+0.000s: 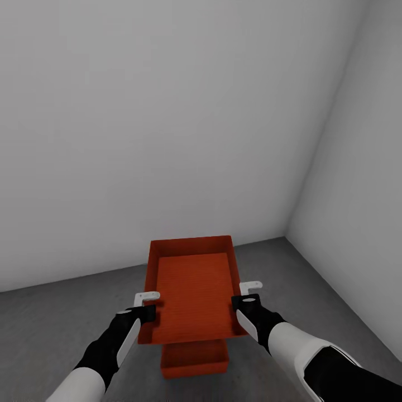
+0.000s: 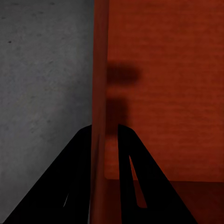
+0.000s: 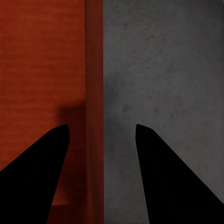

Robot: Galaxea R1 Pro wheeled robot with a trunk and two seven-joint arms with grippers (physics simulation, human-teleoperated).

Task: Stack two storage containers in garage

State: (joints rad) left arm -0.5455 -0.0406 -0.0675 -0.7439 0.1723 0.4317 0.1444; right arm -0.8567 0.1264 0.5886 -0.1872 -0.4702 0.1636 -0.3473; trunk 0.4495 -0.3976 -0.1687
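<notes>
Misalignment is the main risk: an orange bin [image 1: 192, 290] is held at its side walls above a second bin [image 1: 194, 357] on the grey floor [image 1: 56, 324], and uneven release could tip it off. The left gripper [image 2: 105, 140] is clamped on the left wall. The right gripper [image 3: 102, 135] straddles the right wall, fingers [image 3: 42, 163] apart and not touching. White walls [image 1: 167, 111] meet in a corner just beyond; floor room is seen on both sides.

Bare concrete floor [image 1: 67, 318] lies open on both sides of the stacked containers [image 1: 192, 290]; grey walls [image 1: 167, 123] close the corner just behind them.
</notes>
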